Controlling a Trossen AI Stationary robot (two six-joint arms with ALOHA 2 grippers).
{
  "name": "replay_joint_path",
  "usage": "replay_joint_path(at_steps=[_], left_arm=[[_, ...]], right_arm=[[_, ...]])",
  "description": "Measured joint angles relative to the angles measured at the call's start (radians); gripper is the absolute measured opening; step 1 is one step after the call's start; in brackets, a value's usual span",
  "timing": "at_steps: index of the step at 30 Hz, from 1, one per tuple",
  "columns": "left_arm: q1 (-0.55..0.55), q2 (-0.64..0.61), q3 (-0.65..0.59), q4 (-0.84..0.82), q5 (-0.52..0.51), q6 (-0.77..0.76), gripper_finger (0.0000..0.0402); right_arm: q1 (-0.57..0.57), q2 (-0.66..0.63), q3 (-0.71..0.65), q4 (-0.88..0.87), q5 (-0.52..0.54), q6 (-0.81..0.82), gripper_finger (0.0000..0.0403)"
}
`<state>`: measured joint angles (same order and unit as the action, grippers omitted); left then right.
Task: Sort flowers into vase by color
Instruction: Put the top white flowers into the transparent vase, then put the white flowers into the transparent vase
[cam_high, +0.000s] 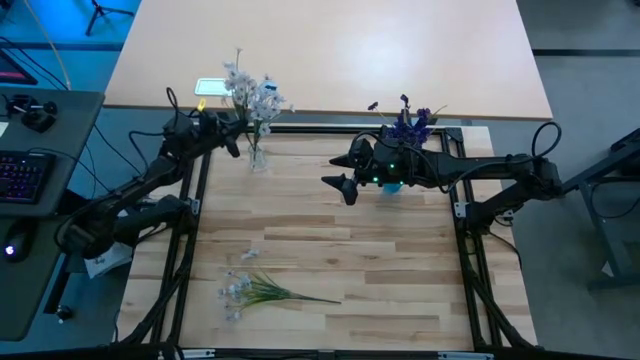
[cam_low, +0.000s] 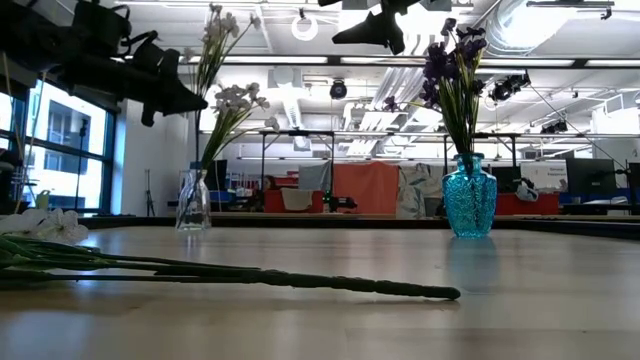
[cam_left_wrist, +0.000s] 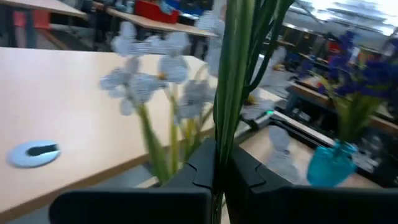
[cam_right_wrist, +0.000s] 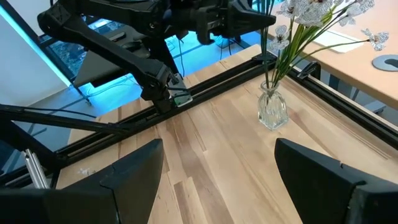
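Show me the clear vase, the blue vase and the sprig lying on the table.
Clear vase (cam_right_wrist: 272, 111), right wrist view, glass body.
Blue vase (cam_low: 469, 197), low view, belly.
Lying sprig (cam_high: 262, 291), high view, green stems.

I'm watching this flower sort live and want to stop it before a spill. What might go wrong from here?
The left gripper is shut on a pale sprig above the clear vase. That vase looks small and light, so a sideways tug on the stems may tip it. The right gripper hangs open beside the blue vase, which an arm swing might clip. One pale sprig on the table lies near the front edge.
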<state>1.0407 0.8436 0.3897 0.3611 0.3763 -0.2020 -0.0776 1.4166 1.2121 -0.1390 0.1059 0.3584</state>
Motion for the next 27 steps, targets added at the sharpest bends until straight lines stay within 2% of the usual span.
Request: replay_joint_path(at_steps=[8,15,20,27], left_arm=[[-0.023,0.0,0.0,-0.09,-0.018,0.016,0.0032],[-0.022,0.0,0.0,-0.166,-0.015,0.021,0.0097],[-0.022,0.0,0.001,-0.208,0.061,0.012,0.0146],[-0.022,-0.038,0.006,-0.365,0.066,0.044,0.0177]], right_arm=[[0.0,0.0,0.0,0.0,0.0,0.0,0.0304],[0.0,0.0,0.0,0.0,0.0,0.0,0.0304],[0.0,0.0,0.0,0.0,0.0,0.0,0.0304],[0.0,0.0,0.0,0.0,0.0,0.0,0.0304]])
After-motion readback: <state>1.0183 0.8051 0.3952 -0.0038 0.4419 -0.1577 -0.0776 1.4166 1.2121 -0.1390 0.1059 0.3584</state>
